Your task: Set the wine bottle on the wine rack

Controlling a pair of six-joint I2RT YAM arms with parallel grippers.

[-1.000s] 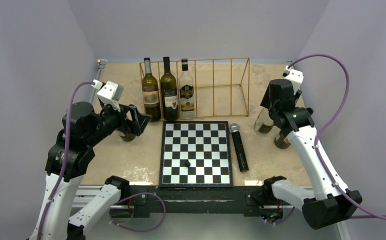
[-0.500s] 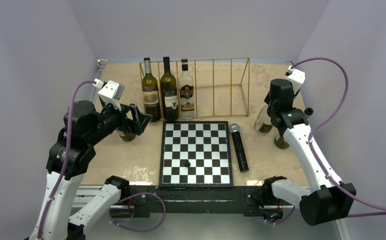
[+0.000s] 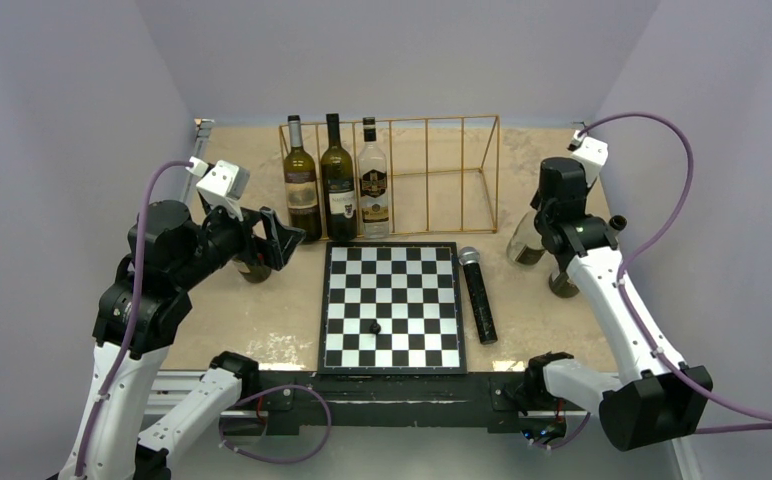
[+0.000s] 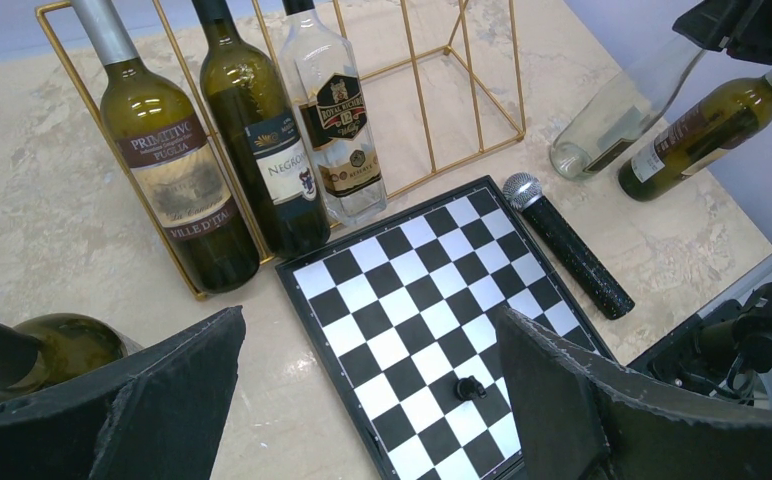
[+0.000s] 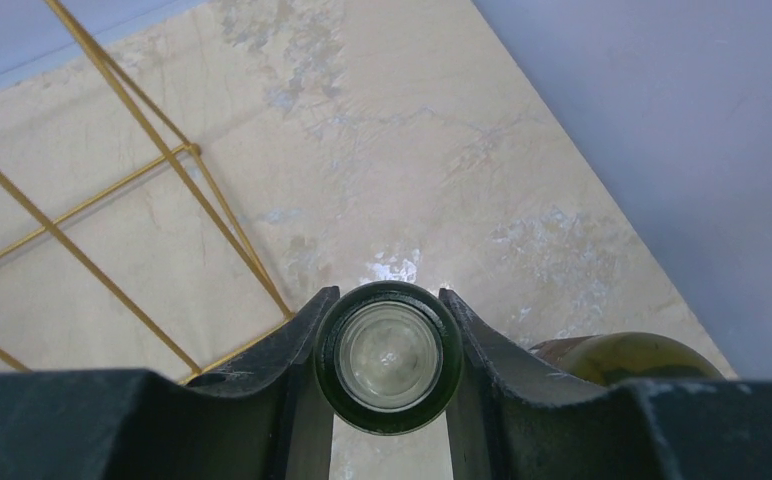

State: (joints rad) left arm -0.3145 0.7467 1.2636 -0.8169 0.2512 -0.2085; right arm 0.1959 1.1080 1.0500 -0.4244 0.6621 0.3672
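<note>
The gold wire wine rack stands at the back middle with three upright bottles in its left end. My right gripper is shut on the neck of a clear wine bottle, which leans to the right of the rack with its base low by the table. In the right wrist view my right gripper clamps the bottle's mouth, with the rack's corner just ahead. My left gripper is open and empty beside a dark green bottle. In the left wrist view my left gripper is also open.
A black-and-white chessboard with one black piece lies in the front middle. A black microphone lies to its right. Another green bottle leans behind my right arm and shows in the right wrist view.
My right gripper has shifted slightly with the clear bottle. The left arm has not moved.
</note>
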